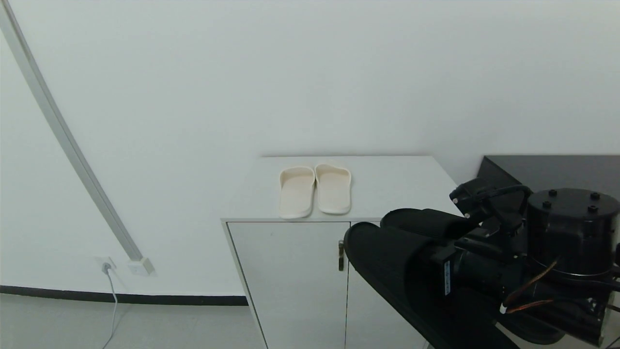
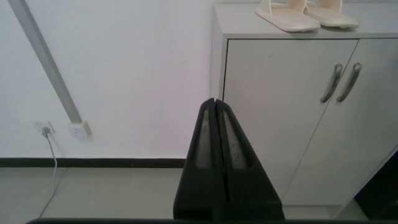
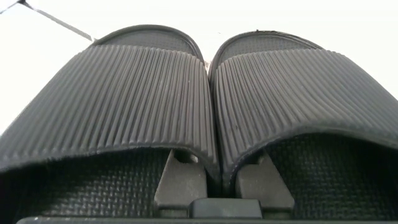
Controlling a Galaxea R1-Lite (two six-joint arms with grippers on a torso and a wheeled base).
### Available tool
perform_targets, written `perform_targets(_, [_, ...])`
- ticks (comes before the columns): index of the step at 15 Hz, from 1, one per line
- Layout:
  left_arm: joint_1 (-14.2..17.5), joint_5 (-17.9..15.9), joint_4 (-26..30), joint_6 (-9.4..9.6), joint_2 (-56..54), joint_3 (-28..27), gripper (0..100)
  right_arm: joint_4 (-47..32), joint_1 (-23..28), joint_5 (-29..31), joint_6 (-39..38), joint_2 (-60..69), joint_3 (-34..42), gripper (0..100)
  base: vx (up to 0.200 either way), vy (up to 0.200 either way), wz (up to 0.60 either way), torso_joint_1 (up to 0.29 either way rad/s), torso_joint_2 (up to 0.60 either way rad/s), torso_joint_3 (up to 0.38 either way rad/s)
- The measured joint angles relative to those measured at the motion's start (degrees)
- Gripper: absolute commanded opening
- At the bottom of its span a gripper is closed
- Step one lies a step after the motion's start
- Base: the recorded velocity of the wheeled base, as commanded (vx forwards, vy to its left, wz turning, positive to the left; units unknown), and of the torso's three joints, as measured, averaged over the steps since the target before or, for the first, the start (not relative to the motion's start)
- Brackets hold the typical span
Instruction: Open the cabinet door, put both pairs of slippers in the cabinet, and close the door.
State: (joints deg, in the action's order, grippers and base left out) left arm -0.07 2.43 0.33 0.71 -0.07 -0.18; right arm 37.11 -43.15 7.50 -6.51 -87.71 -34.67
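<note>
Black slippers (image 3: pixel 149 93) are seen closest of all, gripped as a pair by the right gripper (image 3: pixel 221 186); its fingers are clamped on the two inner walls, so that the pair is pressed side by side. In the head view this pair is held in front of the cabinet (image 1: pixel 286 281), across the upper part of its right door. Both doors of the cabinet are shut, and two upright handles (image 2: pixel 331 83) are set close together at the seam between the doors. Cream slippers (image 1: pixel 315 190) are laid side by side on top of the cabinet, near its front edge. The left gripper (image 2: pixel 214 124) is pressed shut with nothing between its fingers; it is pointed at the cabinet front and kept apart from the handles.

Opening the door is judged to be the step in hand, since nothing can be put inside while the cabinet is shut and only the left gripper is free. For the next move the left fingers would need to be parted, brought to a handle, closed round it and drawn away from the cabinet so that the door is swung out. The black pair would best be kept back from the cabinet front, clear of the door's swing. The cream pair on the cabinet top is left for afterwards, and the closing of the door for last.
</note>
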Motion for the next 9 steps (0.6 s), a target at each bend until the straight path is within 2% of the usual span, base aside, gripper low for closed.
perform_targets(9, [-0.02,0.0,0.0,-0.02,0.0,0.0,0,0.04,0.05,-0.02,1.51,-0.1,0.79,0,0.0,0.0,0.0,0.0,0.0,0.0])
